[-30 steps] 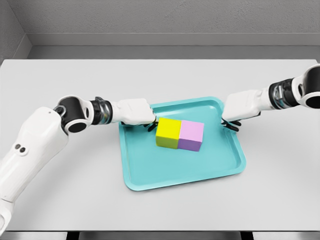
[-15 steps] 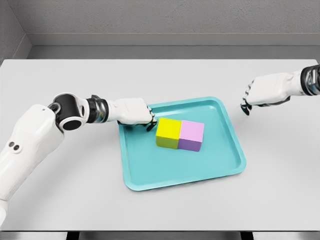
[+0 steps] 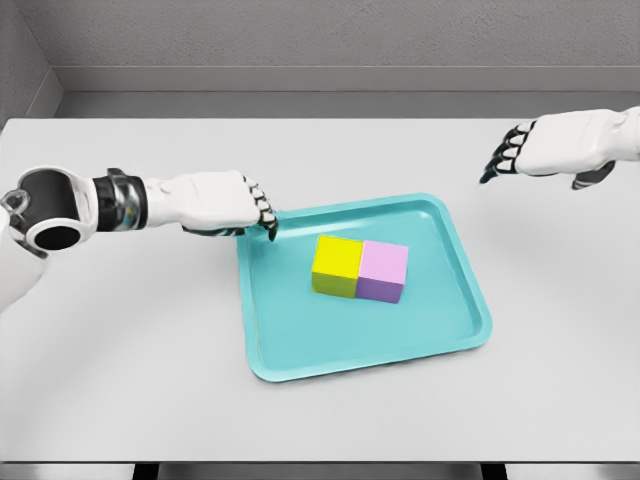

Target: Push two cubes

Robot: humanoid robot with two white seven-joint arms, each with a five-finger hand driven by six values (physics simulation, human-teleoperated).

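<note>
Where the teal tray (image 3: 300,352) sits on the white counter (image 3: 140,380), we record a raised rim on all four sides and bare tray floor all round its contents. Item one: yellow cube (image 3: 337,265), resting on the tray floor a little behind the middle. Item two: pink cube (image 3: 383,271), touching the yellow cube's right face, so the pair forms one block. We note open floor between the block and every rim, widest toward the near edge.

Item three: left robot hand (image 3: 222,204), at the tray's far left corner, fingers (image 3: 262,210) reaching in over the rim, bent downward and holding nothing; it is clear of the yellow cube. Item four: right robot hand (image 3: 545,147), well apart from the tray, beyond its far right corner near the picture's right edge, fingers loosely drooping and holding nothing.

We list the counter as bare white surface on all sides of the tray, bounded at the back by a grey wall (image 3: 320,40). Between the right hand and the cubes stands only the tray rim.
</note>
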